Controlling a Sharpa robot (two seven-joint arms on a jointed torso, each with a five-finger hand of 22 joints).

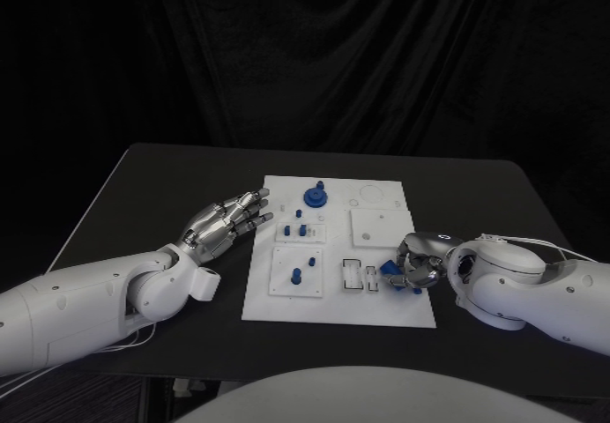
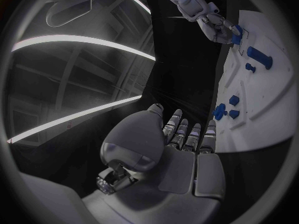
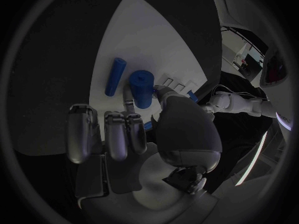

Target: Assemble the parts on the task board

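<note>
The white task board (image 1: 333, 308) lies in the middle of the black table. My right hand (image 1: 417, 264) hovers over its front right corner and pinches a short blue cylinder (image 3: 142, 88) between thumb and finger. A thinner blue rod (image 3: 114, 76) lies on the board just beyond the fingertips. My left hand (image 1: 229, 220) floats beside the board's left edge with its fingers stretched out and nothing in it; its palm (image 2: 181, 154) faces inward.
A round blue part (image 1: 316, 195) stands at the board's far middle. Small blue pegs (image 1: 295, 231) sit in a block left of centre, and another peg (image 1: 298, 278) stands nearer the front. A white square plate (image 1: 377, 225) lies on the board's right half.
</note>
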